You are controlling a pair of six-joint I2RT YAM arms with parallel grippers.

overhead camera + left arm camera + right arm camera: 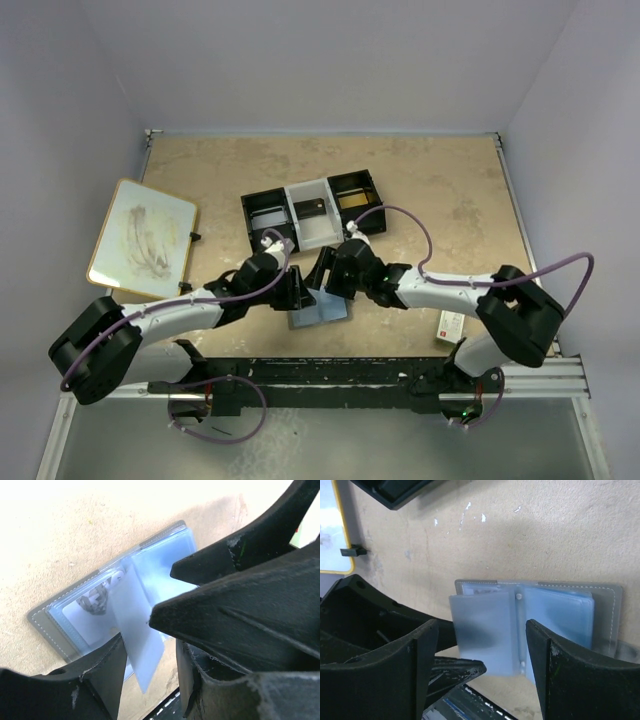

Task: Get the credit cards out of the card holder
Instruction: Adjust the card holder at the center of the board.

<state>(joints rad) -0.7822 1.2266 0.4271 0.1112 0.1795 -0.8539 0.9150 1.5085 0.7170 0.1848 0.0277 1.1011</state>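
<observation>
Since the card holder [322, 310] lies opened flat on the counter [430, 190] between the two arms, near the front edge, your right pincer [481, 626] hangs spread wide over its clear pockets, likely lined up to draw a card. Your left pincer [147, 647] straddles one lifted sleeve leaf [135, 615], probably to keep the pages parted and expose a printed card [92, 605]; whether it actually pinches the leaf, you cannot tell.

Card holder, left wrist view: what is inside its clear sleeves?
The open card holder shows one pale card with a dark print through a frosted sleeve. Whether other sleeves hold cards cannot be told; black gripper fingers cover part of it.
</observation>
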